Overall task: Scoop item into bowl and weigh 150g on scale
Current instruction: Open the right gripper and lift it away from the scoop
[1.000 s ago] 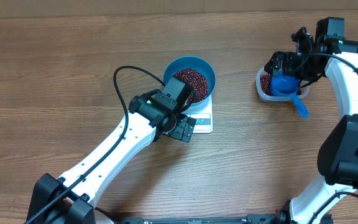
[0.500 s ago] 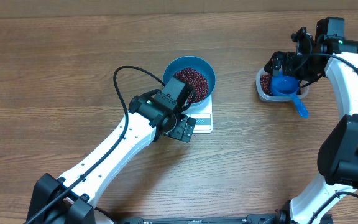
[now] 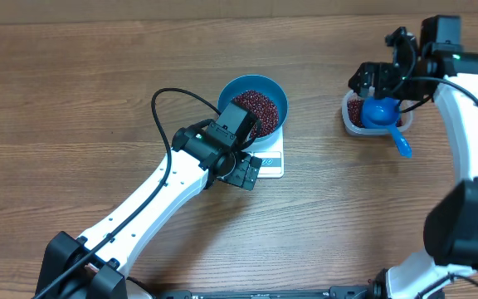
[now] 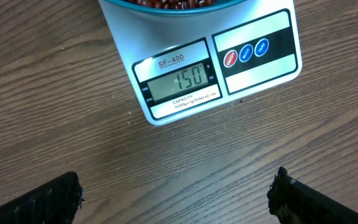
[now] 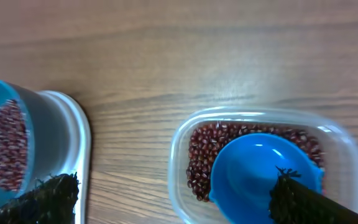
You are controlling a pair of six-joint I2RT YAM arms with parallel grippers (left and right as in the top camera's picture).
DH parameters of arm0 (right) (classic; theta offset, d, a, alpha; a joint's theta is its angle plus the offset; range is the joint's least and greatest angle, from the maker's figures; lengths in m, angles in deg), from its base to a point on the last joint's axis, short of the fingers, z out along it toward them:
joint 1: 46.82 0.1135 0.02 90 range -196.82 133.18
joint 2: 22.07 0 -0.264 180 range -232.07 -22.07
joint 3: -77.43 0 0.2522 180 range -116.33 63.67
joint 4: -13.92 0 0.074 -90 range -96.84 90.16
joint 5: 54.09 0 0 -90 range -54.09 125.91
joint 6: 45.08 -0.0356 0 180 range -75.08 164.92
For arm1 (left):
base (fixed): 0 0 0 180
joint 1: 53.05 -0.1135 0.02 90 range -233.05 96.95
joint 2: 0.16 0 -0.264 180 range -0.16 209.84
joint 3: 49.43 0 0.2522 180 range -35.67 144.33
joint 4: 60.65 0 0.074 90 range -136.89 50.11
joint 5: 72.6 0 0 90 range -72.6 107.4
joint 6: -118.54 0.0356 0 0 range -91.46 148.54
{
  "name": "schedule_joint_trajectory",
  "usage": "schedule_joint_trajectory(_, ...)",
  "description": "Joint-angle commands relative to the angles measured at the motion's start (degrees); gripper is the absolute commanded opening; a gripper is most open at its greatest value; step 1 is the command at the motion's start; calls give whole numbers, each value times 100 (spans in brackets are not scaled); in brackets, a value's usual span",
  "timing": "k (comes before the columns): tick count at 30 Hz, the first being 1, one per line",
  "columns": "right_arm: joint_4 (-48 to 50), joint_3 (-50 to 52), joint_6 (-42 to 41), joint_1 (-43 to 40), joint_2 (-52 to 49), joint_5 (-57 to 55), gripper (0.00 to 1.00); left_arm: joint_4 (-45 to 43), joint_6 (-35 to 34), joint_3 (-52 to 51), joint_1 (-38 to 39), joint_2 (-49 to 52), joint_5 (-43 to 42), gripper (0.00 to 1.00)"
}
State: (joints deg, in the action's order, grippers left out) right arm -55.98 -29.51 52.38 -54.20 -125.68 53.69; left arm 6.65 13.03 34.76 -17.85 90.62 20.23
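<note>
The blue bowl [image 3: 284, 103] holds a heap of red-brown beans [image 3: 256, 110] and stands on the white scale [image 3: 270, 164]. In the left wrist view the scale [image 4: 253, 71] has a display reading 150, with the bowl's edge [image 4: 123, 4] at the top. My left gripper [image 3: 244, 171] hovers open over the bare table just in front of the scale, with nothing between its fingers [image 4: 42, 202]. My right gripper [image 3: 378, 81] is open above a clear tub [image 3: 346, 115] of beans [image 5: 202, 155]. A blue scoop [image 5: 253, 177] rests in the tub, unheld.
The scoop's handle [image 3: 402, 146] sticks out over the tub's near rim onto the wooden table. The left arm's black cable [image 3: 163, 108] loops left of the bowl. In the right wrist view the bowl [image 5: 5, 149] and the scale's edge [image 5: 82, 149] show at the left.
My right gripper has lifted slightly away from the tub toward the far side. The scoop stays in the tub. The left arm, bowl and scale have not moved.
</note>
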Motion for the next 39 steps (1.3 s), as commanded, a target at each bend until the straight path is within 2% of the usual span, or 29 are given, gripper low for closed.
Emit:
schedule_joint_trajectory(1, 35, 17, -13, -2, 518, 28, 100, -7, 7, -55, 7, -7, 72, 100)
schedule_joint_trajectory(26, 33, 17, -13, -2, 1947, 28, 100, -7, 9, -55, 7, -7, 72, 99)
schedule_joint_trajectory(39, 33, 20, -13, -2, 3049, 28, 100, -7, 9, -55, 7, -4, 72, 100)
